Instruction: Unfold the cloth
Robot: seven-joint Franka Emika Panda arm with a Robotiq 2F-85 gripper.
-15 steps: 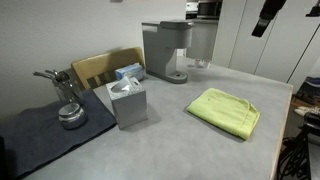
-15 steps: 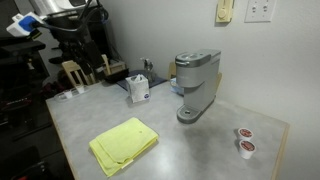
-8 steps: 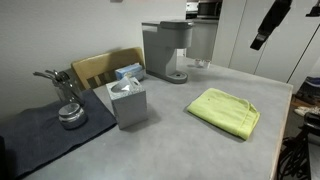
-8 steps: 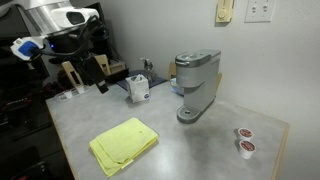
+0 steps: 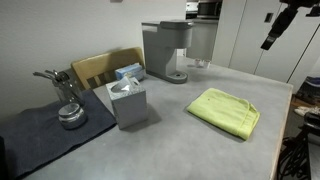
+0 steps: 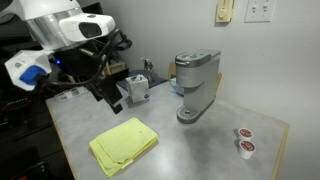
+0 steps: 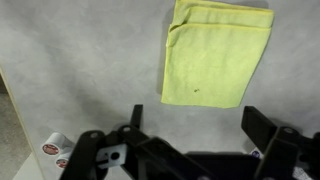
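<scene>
Lime-green folded cloth (image 5: 224, 112) lies flat on the grey speckled surface (image 5: 170, 145), toward its right side in an exterior view, with nothing touching it. The wrist view shows the hand (image 7: 198, 125) clearly: dark fingers spread wide, empty, poised over the cloth's near edge. A grey coffee machine (image 6: 195, 85), a grey tissue box (image 5: 128, 102) and two small coffee pods (image 6: 243, 141) stand well apart from the cloth, with pale walls behind them.
</scene>
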